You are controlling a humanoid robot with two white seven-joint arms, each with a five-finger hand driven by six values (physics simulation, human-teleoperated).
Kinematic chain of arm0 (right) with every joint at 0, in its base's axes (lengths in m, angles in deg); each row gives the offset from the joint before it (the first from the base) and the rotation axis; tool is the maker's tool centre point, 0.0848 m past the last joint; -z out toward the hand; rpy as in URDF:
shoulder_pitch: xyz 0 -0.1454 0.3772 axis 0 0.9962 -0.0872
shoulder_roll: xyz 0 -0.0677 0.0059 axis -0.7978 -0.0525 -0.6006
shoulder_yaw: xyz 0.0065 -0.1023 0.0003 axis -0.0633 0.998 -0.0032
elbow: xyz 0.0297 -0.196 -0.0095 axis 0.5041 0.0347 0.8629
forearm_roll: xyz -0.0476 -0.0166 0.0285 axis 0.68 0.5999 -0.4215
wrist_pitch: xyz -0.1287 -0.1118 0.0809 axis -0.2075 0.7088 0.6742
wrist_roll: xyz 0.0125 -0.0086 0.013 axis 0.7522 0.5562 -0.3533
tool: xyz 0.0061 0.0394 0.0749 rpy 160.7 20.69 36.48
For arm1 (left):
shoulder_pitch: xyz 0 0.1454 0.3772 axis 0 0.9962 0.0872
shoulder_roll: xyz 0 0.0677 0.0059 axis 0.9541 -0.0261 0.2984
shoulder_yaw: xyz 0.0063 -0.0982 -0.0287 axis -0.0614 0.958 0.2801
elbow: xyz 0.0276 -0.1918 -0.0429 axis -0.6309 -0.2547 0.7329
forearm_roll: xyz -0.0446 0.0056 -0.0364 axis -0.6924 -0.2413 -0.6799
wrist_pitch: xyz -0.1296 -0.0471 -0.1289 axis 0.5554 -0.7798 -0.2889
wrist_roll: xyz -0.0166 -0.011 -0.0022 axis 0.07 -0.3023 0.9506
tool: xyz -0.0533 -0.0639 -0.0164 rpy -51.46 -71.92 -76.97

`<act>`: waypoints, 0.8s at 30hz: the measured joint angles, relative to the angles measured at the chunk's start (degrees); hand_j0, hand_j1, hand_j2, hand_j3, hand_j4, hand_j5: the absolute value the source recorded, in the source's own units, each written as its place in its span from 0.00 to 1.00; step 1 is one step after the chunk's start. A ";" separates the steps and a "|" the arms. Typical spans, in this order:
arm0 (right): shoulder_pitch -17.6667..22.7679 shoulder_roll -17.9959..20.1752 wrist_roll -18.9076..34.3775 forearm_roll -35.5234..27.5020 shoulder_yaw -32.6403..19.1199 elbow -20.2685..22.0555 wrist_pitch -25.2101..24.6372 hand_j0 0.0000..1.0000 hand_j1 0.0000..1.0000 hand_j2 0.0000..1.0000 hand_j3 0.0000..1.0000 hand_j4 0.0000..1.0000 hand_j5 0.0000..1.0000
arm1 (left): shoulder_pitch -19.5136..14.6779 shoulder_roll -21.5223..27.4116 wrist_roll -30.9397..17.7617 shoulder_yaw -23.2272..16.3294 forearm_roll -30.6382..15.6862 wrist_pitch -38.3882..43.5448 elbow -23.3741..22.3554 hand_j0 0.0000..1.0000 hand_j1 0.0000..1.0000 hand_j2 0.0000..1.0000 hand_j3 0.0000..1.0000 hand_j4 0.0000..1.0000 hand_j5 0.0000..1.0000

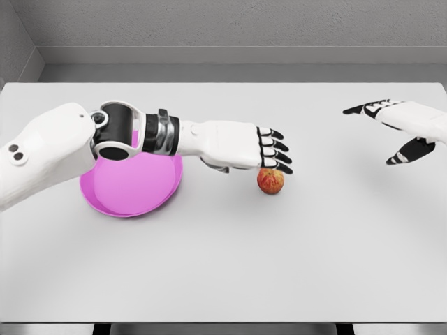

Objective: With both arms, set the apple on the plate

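Red apple (270, 181) sits just under my left hand (241, 145), whose fingers (276, 148) are extended, holding nothing; my right hand (408, 129), spread, is well apart. Plate (133, 192) lies left.

A pale grey table (230, 272) stands before what looks like a grey wall (237, 24).

The left arm (84, 139) hides the plate's (133, 192) far part; the right hand (408, 129) is cut off at the edge.

Left hand (241, 144) stretched flat, fingers (278, 148) extended; right hand (408, 125) apparently spread open
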 measured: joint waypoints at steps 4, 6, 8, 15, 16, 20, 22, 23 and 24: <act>1.23 -0.05 0.01 0.00 -0.32 -0.04 0.00 1.00 1.00 1.00 1.00 1.00 1.00 | 0.00 -1.28 -0.05 -0.10 -1.10 0.00 -2.65 1.00 1.00 1.00 1.00 1.00 1.00; 1.58 -0.10 0.00 0.01 -0.37 -0.03 0.00 1.00 1.00 1.00 1.00 1.00 1.00 | -0.09 -2.33 -0.41 -0.14 -1.32 0.00 -4.28 1.00 1.00 1.00 1.00 1.00 1.00; 1.67 -0.13 0.01 0.00 -0.39 -0.04 -0.01 1.00 1.00 1.00 1.00 1.00 1.00 | -0.88 -3.50 -0.77 -0.49 -1.34 0.00 -5.49 1.00 1.00 1.00 1.00 1.00 1.00; 2.29 -0.17 0.02 0.00 -0.43 -0.28 -0.02 1.00 1.00 1.00 1.00 1.00 1.00 | -2.55 -6.94 -5.76 -2.70 -0.44 -0.01 -7.56 1.00 1.00 1.00 1.00 1.00 1.00; 2.29 -0.19 0.02 0.00 -0.45 -0.34 -0.02 1.00 1.00 1.00 1.00 1.00 1.00 | -2.55 -7.12 -6.66 -2.90 -0.34 -0.02 -7.62 1.00 1.00 1.00 1.00 1.00 1.00; 2.29 -0.26 0.03 0.00 -0.61 -0.46 -0.02 1.00 1.00 1.00 1.00 1.00 1.00 | -3.51 -8.07 -9.81 -3.22 -0.15 -0.03 -7.70 1.00 1.00 1.00 1.00 1.00 1.00; 2.29 -0.28 0.00 0.00 -0.64 -0.53 -0.01 1.00 1.00 1.00 1.00 1.00 1.00 | -3.60 -8.68 -10.48 -3.17 -0.12 -0.04 -7.68 1.00 1.00 1.00 1.00 1.00 1.00; 2.29 -0.27 0.00 0.00 -0.65 -0.55 -0.01 1.00 1.00 1.00 1.00 1.00 1.00 | -3.60 -8.94 -10.68 -3.11 -0.12 -0.04 -7.61 1.00 1.00 1.00 1.00 1.00 1.00; 2.29 -0.27 -0.01 0.00 -0.66 -0.56 -0.01 1.00 1.00 1.00 1.00 1.00 1.00 | -3.60 -9.24 -10.83 -3.07 -0.11 -0.04 -7.53 1.00 1.00 1.00 1.00 1.00 1.00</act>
